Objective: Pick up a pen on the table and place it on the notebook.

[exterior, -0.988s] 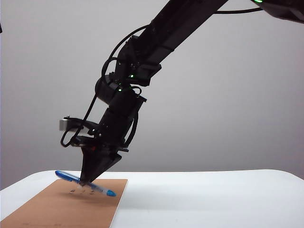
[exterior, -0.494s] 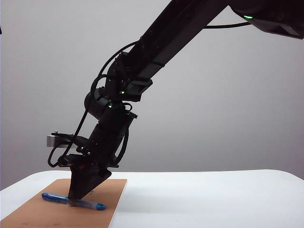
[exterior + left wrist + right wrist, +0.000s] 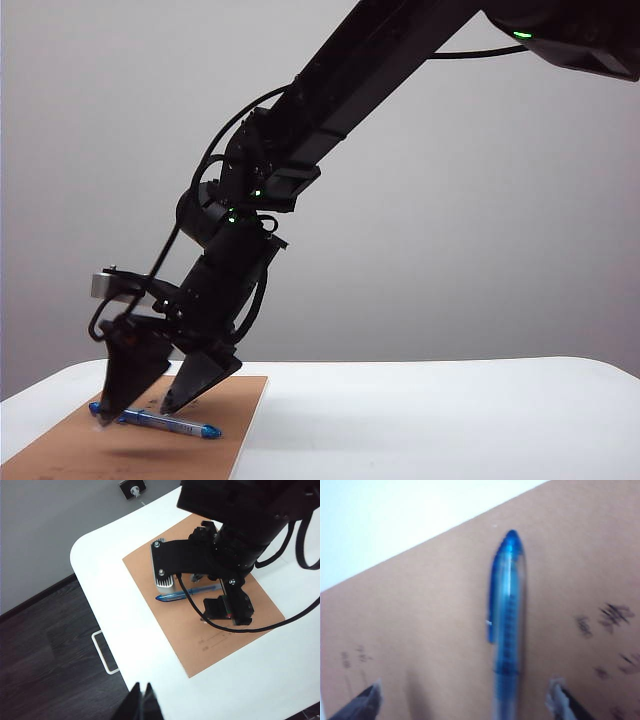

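The blue pen (image 3: 165,424) lies flat on the tan notebook (image 3: 222,400), at the left of the white table (image 3: 450,420). My right gripper (image 3: 135,415) reaches across from the right and stands open just over the pen, one finger on each side, not gripping it. In the right wrist view the pen (image 3: 507,630) rests on the notebook (image 3: 420,630) between the spread jaws of the right gripper (image 3: 464,696), nearer one finger. My left gripper (image 3: 141,701) is shut on nothing, high above the table's corner, looking down at the pen (image 3: 172,596) and the notebook (image 3: 185,640).
The notebook lies close to the table's rounded left corner (image 3: 80,550). Beyond the edge is dark floor (image 3: 45,655) with a white bracket (image 3: 105,652). The right arm (image 3: 330,100) slants down from the upper right over the table.
The right gripper carried the pen down and left onto the notebook, then opened. The pen now lies flat, let go. The left arm has stayed where it was.
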`<state>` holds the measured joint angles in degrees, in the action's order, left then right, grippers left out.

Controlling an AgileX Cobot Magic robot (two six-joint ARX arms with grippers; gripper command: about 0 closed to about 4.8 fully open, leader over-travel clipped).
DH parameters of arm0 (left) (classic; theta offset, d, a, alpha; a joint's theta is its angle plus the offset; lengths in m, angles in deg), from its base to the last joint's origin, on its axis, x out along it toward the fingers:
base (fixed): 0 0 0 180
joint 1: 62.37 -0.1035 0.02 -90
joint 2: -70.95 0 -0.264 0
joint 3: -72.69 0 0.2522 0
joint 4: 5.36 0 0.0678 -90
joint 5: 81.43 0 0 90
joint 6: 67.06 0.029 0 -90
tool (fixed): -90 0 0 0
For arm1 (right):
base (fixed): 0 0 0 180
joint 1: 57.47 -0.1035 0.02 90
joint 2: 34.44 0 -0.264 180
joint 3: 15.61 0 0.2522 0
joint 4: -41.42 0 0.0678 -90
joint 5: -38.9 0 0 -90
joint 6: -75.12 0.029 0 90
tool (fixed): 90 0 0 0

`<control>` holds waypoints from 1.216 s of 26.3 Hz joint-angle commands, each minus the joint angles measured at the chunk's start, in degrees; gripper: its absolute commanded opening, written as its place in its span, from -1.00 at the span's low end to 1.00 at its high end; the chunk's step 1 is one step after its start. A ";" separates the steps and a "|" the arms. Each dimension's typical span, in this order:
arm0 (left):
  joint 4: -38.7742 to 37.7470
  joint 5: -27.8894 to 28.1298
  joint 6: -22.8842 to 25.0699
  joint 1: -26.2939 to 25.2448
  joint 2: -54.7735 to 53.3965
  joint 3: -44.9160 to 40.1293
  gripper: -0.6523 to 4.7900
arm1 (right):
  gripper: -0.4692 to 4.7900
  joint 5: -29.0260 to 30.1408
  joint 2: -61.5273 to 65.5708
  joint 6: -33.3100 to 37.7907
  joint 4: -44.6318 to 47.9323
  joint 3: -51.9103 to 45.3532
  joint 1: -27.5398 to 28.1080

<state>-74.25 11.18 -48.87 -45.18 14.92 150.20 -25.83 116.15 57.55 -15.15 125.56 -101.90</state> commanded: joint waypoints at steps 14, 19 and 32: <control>8.63 4.20 -3.39 -0.09 18.43 0.13 -0.78 | -0.86 2.60 -27.06 0.61 -8.33 -0.07 6.86; 11.91 9.09 -5.03 -0.09 22.88 -2.49 -0.78 | -0.86 1.68 -36.72 0.79 -10.60 -0.15 11.34; 19.26 12.81 -10.10 -0.09 34.27 -17.25 -0.78 | -0.86 -20.63 -72.72 1.11 -8.22 -16.11 20.26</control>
<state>-56.20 23.79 -58.40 -45.20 48.93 133.37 -42.52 47.91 58.41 -26.14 113.76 -81.59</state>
